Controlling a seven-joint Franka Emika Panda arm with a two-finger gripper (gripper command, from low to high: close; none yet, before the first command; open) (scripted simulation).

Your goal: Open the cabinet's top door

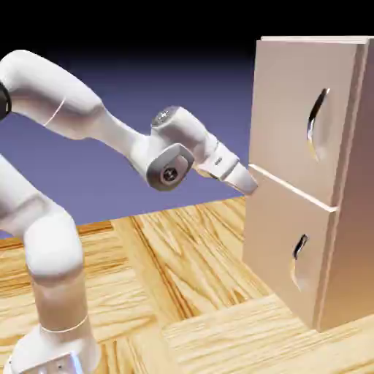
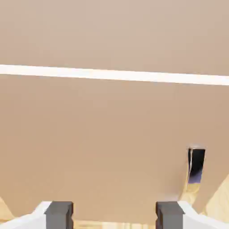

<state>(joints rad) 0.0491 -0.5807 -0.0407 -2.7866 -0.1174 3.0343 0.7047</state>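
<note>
Exterior view. The white arm (image 1: 88, 120) rises from the lower left, folds sharply at the elbow and slopes down to the right. The gripper (image 1: 247, 180) points at the cabinet (image 1: 350, 219), with its tip at the left edge of the front face, level with the seam between the two panels. Contact with the face cannot be confirmed from this angle. The cabinet stands on the wooden table (image 1: 190, 292) at the right of the frame. The top door (image 1: 281, 109) is the taller upper panel and sits flush and closed. Its long curved handle (image 1: 316, 124) lies above and beyond the gripper, well apart from the fingertips. The lower panel (image 1: 274, 248) carries a shorter handle (image 1: 298, 252). The finger spacing is not readable here.

Hand view. The two grey fingertips (image 2: 59, 214) stand wide apart at the bottom edge, with nothing between them. The beige cabinet front fills the frame. A bright horizontal line (image 2: 114, 74) crosses it in the upper part; it appears to be the seam between the panels. One dark metallic handle (image 2: 195, 165) shows above the right fingertip, clear of both fingers. Which panel it belongs to cannot be determined from this view.
</note>
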